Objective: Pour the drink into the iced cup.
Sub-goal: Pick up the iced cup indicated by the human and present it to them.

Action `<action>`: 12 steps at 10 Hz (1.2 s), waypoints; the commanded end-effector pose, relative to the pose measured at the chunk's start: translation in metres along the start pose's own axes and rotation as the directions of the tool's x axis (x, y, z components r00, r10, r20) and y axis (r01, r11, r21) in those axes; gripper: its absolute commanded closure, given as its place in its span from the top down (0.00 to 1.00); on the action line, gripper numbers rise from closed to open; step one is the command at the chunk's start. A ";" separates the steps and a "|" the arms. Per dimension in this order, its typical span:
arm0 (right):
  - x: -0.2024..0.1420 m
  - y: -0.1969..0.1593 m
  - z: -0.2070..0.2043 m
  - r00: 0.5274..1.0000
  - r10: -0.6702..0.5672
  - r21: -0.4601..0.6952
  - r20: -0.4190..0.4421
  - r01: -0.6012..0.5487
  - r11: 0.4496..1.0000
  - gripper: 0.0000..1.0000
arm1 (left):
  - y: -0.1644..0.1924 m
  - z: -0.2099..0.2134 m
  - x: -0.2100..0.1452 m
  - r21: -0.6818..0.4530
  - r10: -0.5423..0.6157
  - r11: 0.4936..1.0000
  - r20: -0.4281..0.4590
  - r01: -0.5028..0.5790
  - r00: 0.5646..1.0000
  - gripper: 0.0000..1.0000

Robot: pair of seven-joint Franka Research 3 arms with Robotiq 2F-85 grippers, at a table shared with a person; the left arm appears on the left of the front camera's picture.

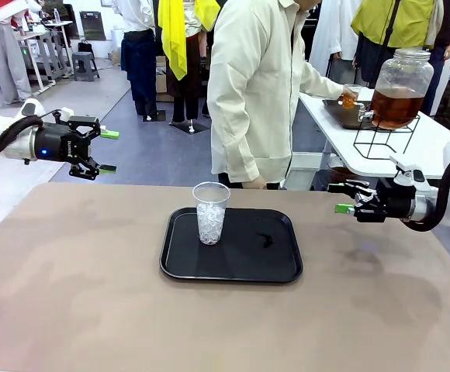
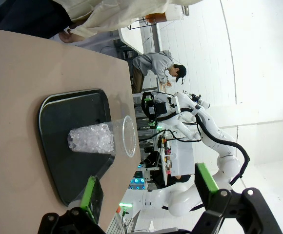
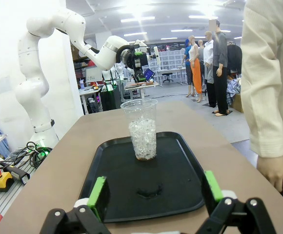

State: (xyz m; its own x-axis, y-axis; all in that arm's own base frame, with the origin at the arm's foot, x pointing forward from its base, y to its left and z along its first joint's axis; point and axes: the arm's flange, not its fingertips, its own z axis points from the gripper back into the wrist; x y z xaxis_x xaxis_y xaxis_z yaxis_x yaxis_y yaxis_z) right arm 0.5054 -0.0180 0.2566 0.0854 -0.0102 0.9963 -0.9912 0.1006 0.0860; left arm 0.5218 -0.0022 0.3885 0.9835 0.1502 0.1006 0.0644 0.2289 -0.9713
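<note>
The left end effector (image 1: 109, 150) hangs wide open and empty, off the left side of a flat black rectangular plastic tray (image 1: 279, 271) and above the tan bench (image 1: 93, 310). The right end effector (image 1: 340, 197) is spread just as wide, holding nothing, off the tray's right side. A clear plastic cup (image 1: 210, 213), part-filled with ice, stands on the tray's left half, long axis vertical, mouth up. Well beyond the tray's far right corner, the amber-brown drink (image 1: 396, 108) sits in a round lidded glass dispenser jar (image 1: 402, 74), upright, with its spigot toward a person's hand (image 1: 350, 97).
</note>
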 end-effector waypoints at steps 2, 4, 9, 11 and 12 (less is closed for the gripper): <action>0.004 0.000 -0.002 1.000 -0.001 0.003 -0.004 0.001 1.000 1.00 | -0.002 0.001 0.000 0.002 -0.003 1.000 0.003 0.003 1.000 1.00; 0.004 0.000 -0.002 1.000 -0.001 0.003 -0.004 0.001 1.000 1.00 | -0.002 0.001 0.000 0.002 -0.003 1.000 0.003 0.003 1.000 1.00; 0.004 0.000 -0.002 1.000 -0.001 0.003 -0.004 0.001 1.000 1.00 | -0.002 0.001 0.000 0.002 -0.003 1.000 0.003 0.003 1.000 1.00; 0.004 0.000 -0.002 1.000 -0.001 0.003 -0.004 0.001 1.000 1.00 | -0.002 0.001 0.000 0.002 -0.003 1.000 0.003 0.003 1.000 1.00; 0.004 0.000 -0.002 1.000 -0.001 0.003 -0.004 0.001 1.000 1.00 | -0.002 0.001 0.000 0.002 -0.003 1.000 0.003 0.003 1.000 1.00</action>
State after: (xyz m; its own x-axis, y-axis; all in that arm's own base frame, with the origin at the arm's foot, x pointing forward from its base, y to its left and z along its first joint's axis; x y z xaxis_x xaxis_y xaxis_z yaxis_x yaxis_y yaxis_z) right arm 0.5054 -0.0180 0.2566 0.0854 -0.0102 0.9963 -0.9912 0.1006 0.0860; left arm 0.5218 -0.0022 0.3885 0.9835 0.1502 0.1006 0.0644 0.2289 -0.9713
